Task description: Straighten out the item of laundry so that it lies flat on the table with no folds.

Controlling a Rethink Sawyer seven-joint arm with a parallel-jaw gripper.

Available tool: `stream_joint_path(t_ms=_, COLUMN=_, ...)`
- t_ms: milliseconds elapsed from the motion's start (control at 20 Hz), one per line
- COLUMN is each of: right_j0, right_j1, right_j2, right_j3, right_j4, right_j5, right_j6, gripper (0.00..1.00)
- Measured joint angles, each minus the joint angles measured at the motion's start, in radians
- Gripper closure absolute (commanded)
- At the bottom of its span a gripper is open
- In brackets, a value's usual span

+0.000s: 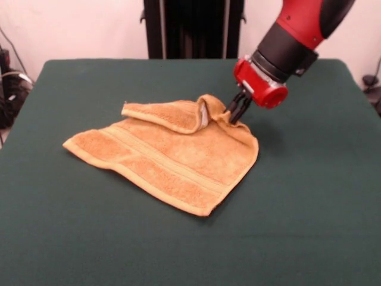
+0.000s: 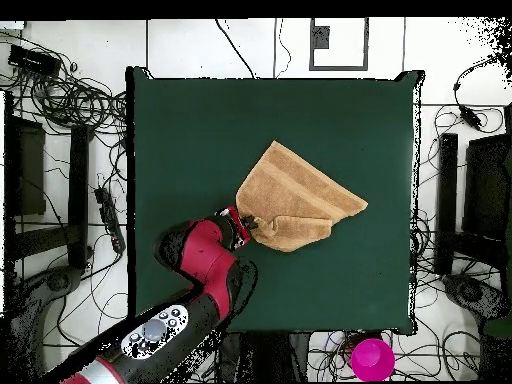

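Overhead view is showing the towel (image 2: 297, 196) lying mid-table (image 2: 180, 130), one edge folded over; the gripper (image 1: 239, 109) is pinching its raised corner. A pink cup (image 2: 372, 358) is sitting off the table.

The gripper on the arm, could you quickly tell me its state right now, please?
Gripper: closed, pinching the folded-over edge of the towel at its far corner, just above the table.

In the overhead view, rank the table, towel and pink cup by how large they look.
1. Table, far the largest.
2. Towel.
3. Pink cup, smallest; it stands off the table, perhaps lower, so its true size is unsure.
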Motion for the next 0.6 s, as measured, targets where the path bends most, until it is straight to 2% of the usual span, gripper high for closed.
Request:
stream_joint_path(t_ms=200, right_j0=-0.063, right_j1=-0.064, right_j2=0.073, right_j3=-0.001, right_j4=-0.070, right_j5=0.039, right_j6=0.000, gripper=1.00)
stream_joint_path(t_ms=600, right_j0=-0.140, right_j1=-0.160, right_j2=0.155, right_j3=-0.007, right_j4=-0.194, right_j5=0.187, right_j6=0.000, gripper=1.00)
